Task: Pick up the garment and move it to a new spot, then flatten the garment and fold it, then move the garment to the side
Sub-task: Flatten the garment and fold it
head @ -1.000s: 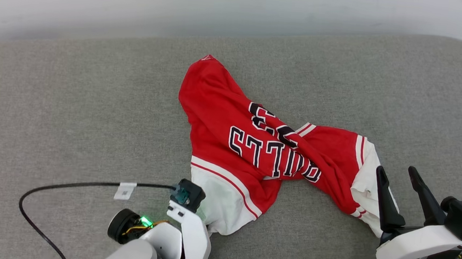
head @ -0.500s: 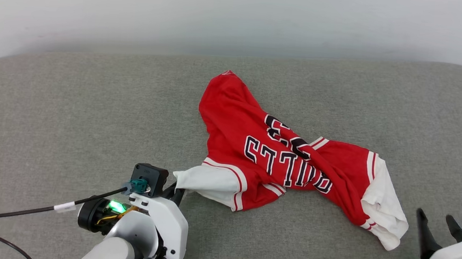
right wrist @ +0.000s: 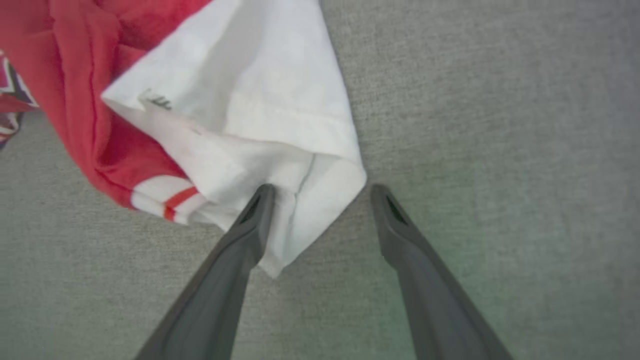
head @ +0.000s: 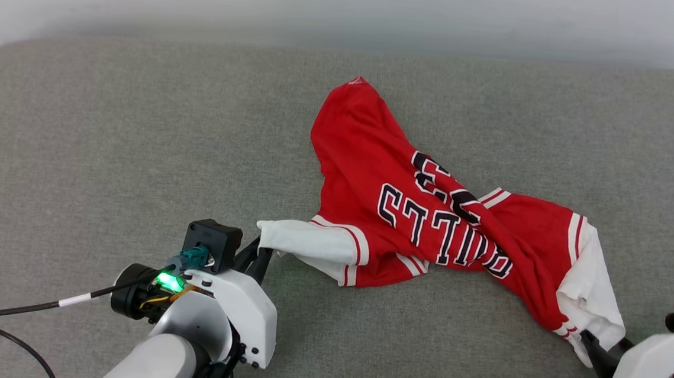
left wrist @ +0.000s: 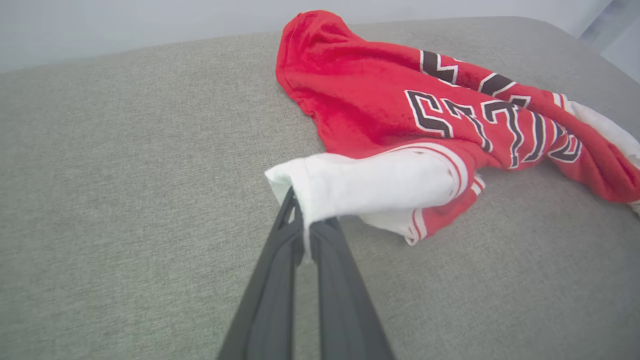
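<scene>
The garment point(head: 430, 207), a red T-shirt with white sleeves and black "BULLS" lettering, lies crumpled on the grey cushion. My left gripper point(head: 258, 253) is shut on the tip of one white sleeve, which stretches out toward the left. In the left wrist view the left gripper point(left wrist: 302, 227) pinches that sleeve of the garment point(left wrist: 380, 110). My right gripper point(head: 609, 351) is at the other white sleeve, partly over its edge. In the right wrist view the right gripper point(right wrist: 322, 192) stands open, with a corner of the garment point(right wrist: 250, 100) lying between the fingers.
The grey fabric cushion point(head: 109, 137) spreads wide to the left and behind the shirt, with a pale wall point(head: 350, 6) beyond its far edge. A black cable point(head: 20, 309) trails from my left wrist across the lower left.
The head camera has shifted. My left gripper has drawn the white sleeve out to the left. My right gripper has come up to the other sleeve's corner.
</scene>
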Robot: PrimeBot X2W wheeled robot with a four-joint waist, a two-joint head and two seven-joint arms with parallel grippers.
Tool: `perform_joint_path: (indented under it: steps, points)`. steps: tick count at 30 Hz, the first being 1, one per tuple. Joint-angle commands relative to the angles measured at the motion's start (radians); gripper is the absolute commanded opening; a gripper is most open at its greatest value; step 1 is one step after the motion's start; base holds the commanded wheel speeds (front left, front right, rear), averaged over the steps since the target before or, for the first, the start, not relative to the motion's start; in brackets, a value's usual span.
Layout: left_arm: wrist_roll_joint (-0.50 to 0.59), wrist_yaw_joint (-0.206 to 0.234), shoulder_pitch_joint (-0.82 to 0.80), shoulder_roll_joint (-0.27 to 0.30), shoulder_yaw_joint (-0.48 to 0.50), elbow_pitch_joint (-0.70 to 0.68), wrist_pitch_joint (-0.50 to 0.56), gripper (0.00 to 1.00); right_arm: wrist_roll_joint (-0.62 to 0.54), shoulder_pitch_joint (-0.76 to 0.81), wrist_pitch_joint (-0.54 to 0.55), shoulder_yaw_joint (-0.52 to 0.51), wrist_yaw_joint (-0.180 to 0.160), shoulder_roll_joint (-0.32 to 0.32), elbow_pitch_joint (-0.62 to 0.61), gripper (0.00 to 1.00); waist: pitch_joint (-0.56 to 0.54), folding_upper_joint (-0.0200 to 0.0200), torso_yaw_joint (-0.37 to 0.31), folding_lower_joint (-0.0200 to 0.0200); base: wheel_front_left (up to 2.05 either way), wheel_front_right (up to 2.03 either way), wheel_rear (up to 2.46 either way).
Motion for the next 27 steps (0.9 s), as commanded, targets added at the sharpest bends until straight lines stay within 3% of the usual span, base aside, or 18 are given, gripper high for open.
perform_joint_path:
  steps: [1, 6, 7, 8, 9, 20, 27]
  points:
    - [0.005, 0.006, -0.013, 0.001, 0.004, -0.002, -0.008, 0.00, 0.020, -0.020, 0.014, 0.020, 0.000, -0.011, 0.014, 1.00, 0.025, 0.0000, 0.005, -0.0001, 0.00, 0.00, 0.00]
    - [-0.002, 0.003, -0.020, 0.000, 0.008, 0.006, -0.017, 0.00, 0.086, -0.034, 0.085, 0.087, 0.000, -0.011, 0.077, 1.00, 0.052, 0.0000, 0.011, -0.0001, 0.00, 0.00, 0.00]
    - [-0.004, 0.002, -0.021, 0.000, 0.008, 0.010, -0.017, 0.00, 0.094, -0.033, 0.100, 0.101, 0.001, -0.009, 0.088, 0.44, 0.054, 0.0000, 0.011, -0.0001, 0.00, 0.00, 0.00]
    - [-0.006, 0.001, -0.021, 0.001, 0.008, 0.012, -0.017, 0.00, 0.106, -0.033, 0.113, 0.115, 0.001, -0.007, 0.095, 0.15, 0.056, 0.0000, 0.011, -0.0001, 0.00, 0.00, 0.00]
    - [-0.008, 0.001, -0.020, 0.001, 0.010, 0.014, -0.018, 0.00, 0.122, -0.031, 0.123, 0.124, 0.002, -0.003, 0.099, 0.00, 0.056, 0.0000, 0.010, -0.0001, 0.00, 0.00, 0.00]
    - [-0.027, -0.004, -0.013, 0.022, 0.035, 0.026, -0.043, 0.00, 0.137, -0.078, 0.112, 0.113, 0.000, -0.084, 0.043, 0.00, 0.006, 0.0000, -0.025, -0.0001, 0.00, 0.00, 0.00]
    - [-0.037, -0.025, -0.094, 0.071, 0.092, 0.007, -0.040, 0.00, 0.092, -0.175, 0.095, 0.121, 0.000, -0.123, -0.047, 0.00, -0.042, 0.0000, -0.052, -0.0001, 0.00, 0.00, 0.00]
